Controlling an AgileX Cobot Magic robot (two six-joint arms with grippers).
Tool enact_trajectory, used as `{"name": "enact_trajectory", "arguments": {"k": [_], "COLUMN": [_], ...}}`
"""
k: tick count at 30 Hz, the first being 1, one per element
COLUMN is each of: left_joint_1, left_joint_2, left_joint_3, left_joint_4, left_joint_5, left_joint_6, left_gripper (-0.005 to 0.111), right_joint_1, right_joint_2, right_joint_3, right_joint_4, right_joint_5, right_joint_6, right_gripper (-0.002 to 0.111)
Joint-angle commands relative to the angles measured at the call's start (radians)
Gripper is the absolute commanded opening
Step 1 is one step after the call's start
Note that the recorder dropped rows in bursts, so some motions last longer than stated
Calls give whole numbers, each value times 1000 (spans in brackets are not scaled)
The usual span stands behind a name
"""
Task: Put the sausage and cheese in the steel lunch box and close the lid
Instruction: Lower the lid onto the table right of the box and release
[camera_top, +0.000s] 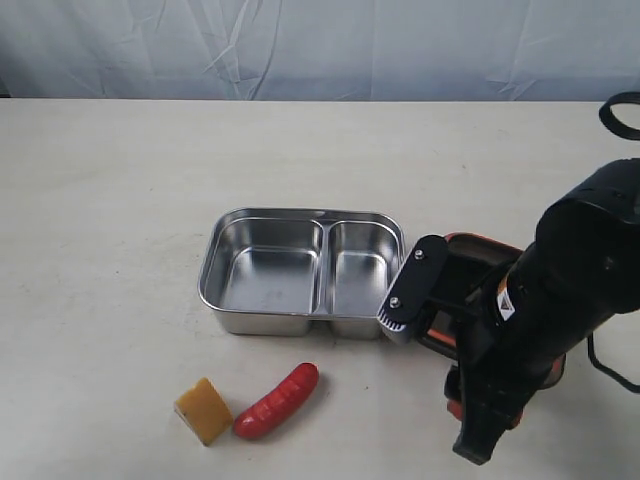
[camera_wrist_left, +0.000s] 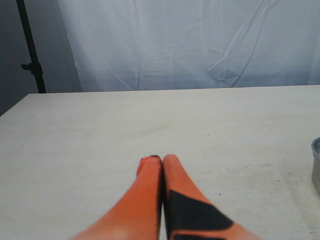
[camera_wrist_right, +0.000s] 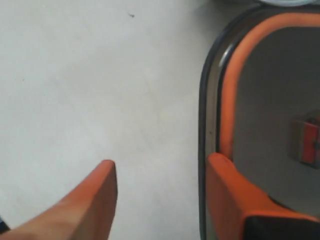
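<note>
White cloth hangs behind a pale table (camera_top: 120, 180), and from the exterior view we have the steel lunch box (camera_top: 268, 324) sitting open near mid-table, its two compartments side by side. At the box's 6 o'clock, out on the table, lies the sausage (camera_top: 277, 400), and the cheese (camera_top: 203, 410) sits just beside it at the sausage's 9 o'clock. Over at the box's 3 o'clock the lid (camera_top: 482, 243) lies on the table, mostly covered by the black right arm (camera_top: 570, 290) leaning down over it.

On to the left wrist view: we see the left gripper (camera_wrist_left: 160, 160) with its orange fingers pressed together, gripping nothing, above bare table. A sliver of the lunch box's wall shows at the frame's edge, and a black stand (camera_wrist_left: 30, 50) rises against the backdrop.

Now the right wrist view: the right gripper (camera_wrist_right: 161, 165) has its fingers spread wide. One finger is over the table, the other over the lid's dark panel, so its outer edge runs between them. The small centre tab (camera_wrist_right: 307, 145) shows blurred. The finger over the table doesn't touch the lid; whether the other one touches it, we cannot tell.
</note>
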Motion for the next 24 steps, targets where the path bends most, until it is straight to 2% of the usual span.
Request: {"name": "enact_trajectory", "arguments": {"k": [1, 5, 10, 16, 24], "left_joint_1": [5, 5, 5, 5, 5], "left_joint_2": [-4, -4, -4, -4, -4], "left_joint_3": [5, 5, 5, 5, 5], "left_joint_4": [-8, -8, -8, -8, -8], "left_joint_5": [-2, -2, -2, -2, -2], "left_joint_6": [0, 0, 0, 0, 0], "left_gripper": [0, 0, 0, 0, 0], "right_joint_1": [1, 1, 1, 1, 1], "right_joint_2": [-3, -3, 18, 91, 105], "right_joint_3": [-7, -7, -7, -7, -7], "right_joint_4": [59, 64, -20, -20, 73], "right_joint_5": [45, 54, -7, 27, 36], "right_joint_6": [-7, -7, -7, -4, -1], "right_gripper": [53, 53, 53, 53, 53]}}
